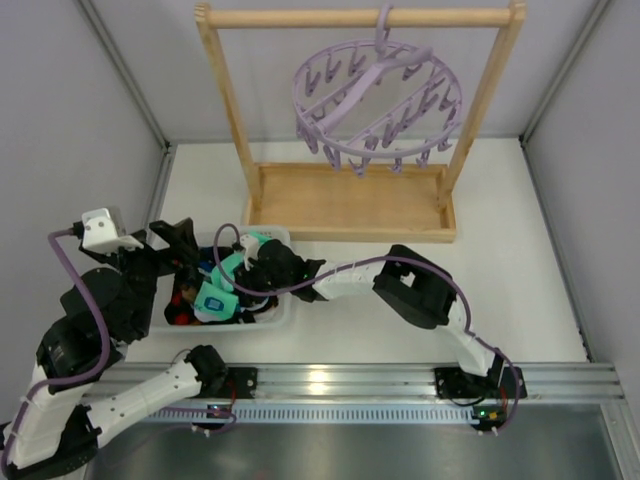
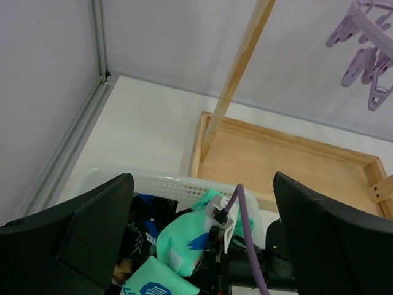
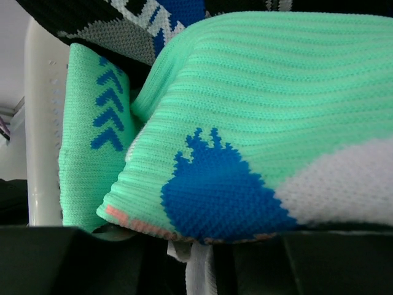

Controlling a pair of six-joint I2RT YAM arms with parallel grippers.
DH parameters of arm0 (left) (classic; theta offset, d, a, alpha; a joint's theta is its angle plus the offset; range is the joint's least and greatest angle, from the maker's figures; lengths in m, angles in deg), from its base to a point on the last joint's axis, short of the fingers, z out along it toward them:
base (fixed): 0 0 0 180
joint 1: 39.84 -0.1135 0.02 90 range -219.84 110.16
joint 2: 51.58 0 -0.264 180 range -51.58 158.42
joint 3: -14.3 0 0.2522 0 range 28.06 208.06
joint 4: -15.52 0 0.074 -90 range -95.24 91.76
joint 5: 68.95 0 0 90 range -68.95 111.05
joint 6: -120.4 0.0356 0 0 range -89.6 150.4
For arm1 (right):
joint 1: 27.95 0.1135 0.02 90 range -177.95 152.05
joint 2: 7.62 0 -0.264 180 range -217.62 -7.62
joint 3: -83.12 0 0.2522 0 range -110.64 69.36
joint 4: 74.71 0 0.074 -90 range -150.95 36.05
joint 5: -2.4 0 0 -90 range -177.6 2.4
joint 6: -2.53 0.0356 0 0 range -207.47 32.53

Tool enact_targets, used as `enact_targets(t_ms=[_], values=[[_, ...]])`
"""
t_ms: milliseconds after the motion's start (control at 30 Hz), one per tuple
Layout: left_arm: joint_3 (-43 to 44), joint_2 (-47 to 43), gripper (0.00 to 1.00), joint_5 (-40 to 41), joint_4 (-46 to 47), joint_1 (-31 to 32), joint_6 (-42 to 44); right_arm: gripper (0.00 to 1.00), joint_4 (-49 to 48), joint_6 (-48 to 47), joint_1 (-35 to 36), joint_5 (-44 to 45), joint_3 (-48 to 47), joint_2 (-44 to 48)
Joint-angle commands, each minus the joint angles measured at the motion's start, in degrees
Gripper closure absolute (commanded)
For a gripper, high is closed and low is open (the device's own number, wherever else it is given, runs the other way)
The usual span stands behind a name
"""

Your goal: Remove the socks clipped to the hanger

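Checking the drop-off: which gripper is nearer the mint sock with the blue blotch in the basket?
Right. The right gripper is down in the basket, pressed up against that mint sock. The left gripper hangs open over the basket's left end, apart from the sock.

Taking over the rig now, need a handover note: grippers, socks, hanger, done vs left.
Left gripper: open, empty, above the white basket.
Right gripper: down in the basket, pressed against a mint sock. The pictures don't show whether it grips the sock.
Hanger: hooked on the wooden rail, no sock visible on any clip in the overhead view.
Socks: piled in the basket, mint ones on top, dark ones beneath.
Done: the hanger looks cleared.
Left: probably only to let go of the mint sock, lift the right arm out, and check the far clips.
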Motion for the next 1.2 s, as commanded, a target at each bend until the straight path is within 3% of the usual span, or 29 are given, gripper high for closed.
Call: enact_targets(t_ms=[0, 233, 267, 333, 567, 733, 1167], values=[[-2.0, -0.3, 0.02, 0.8, 0.5, -0.1, -0.5, 0.71, -2.6, 1.2, -0.5, -1.5, 1.5, 0.8], [-4.7, -0.3, 0.02, 4.0, 1.0, -0.1, -2.0, 0.44, -2.5, 0.9, -0.8, -3.5, 1.6, 5.5], [-5.0, -0.4, 0.02, 4.6, 1.1, -0.1, -2.1, 0.33, -2.5, 1.0, -0.8, -3.9, 1.6, 6.1], [-5.5, -1.2, 0.02, 5.2, 1.1, -0.1, -2.3, 0.24, -2.5, 1.1, -0.9, -5.1, 1.6, 7.8], [-5.6, -4.1, 0.02, 6.9, 1.3, -0.1, -3.2, 0.15, -2.5, 0.4, -1.4, -6.3, 2.9, 14.8], [-5.3, -3.6, 0.02, 7.1, 1.6, -0.2, -3.3, 0.01, -0.9, -1.1, -2.1, -5.9, 4.1, 20.7], [-6.3, -1.0, 0.02, 4.0, 4.1, -1.0, -0.9, 0.01, 0.6, -5.1, -5.1, 0.6, 13.7, 34.4]])
